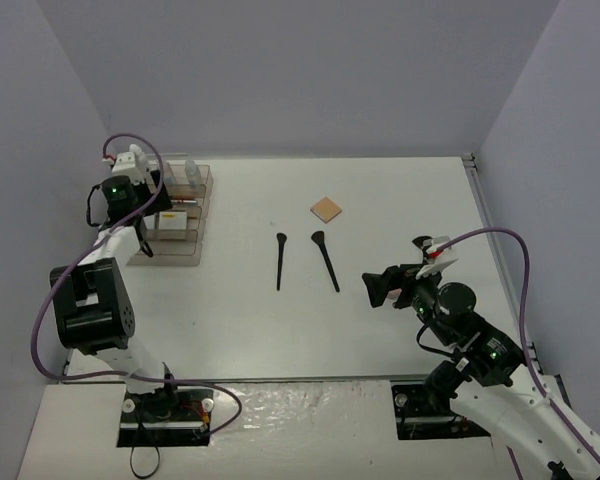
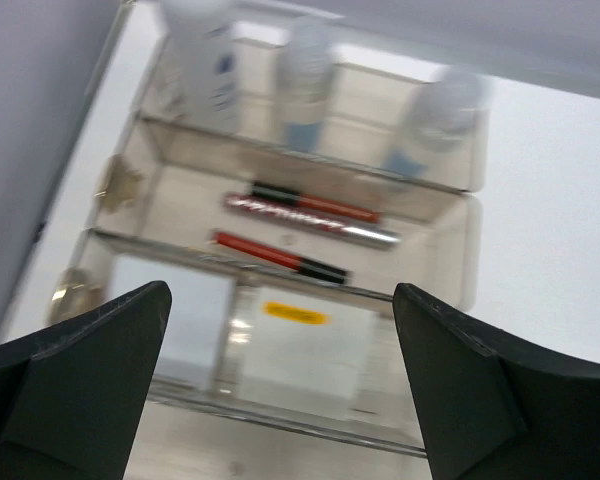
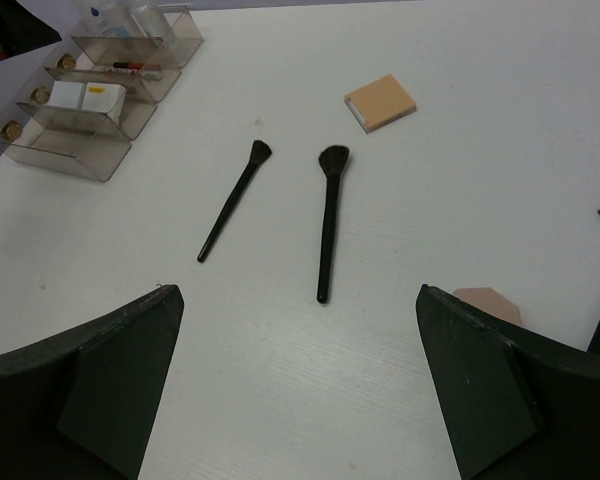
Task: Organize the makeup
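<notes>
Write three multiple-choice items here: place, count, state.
1. How many clear bottles in the back tier of the smoky plastic organizer? A one B three C six
2. The tan square compact lies: A in the organizer B atop a bottle C on the white table, beyond two black brushes
3. The left pincer is: A open B shut on a bottle C shut on a brush
B, three show in the left wrist view; C, it lies past the brush heads; A, its fingers stand apart.
</notes>
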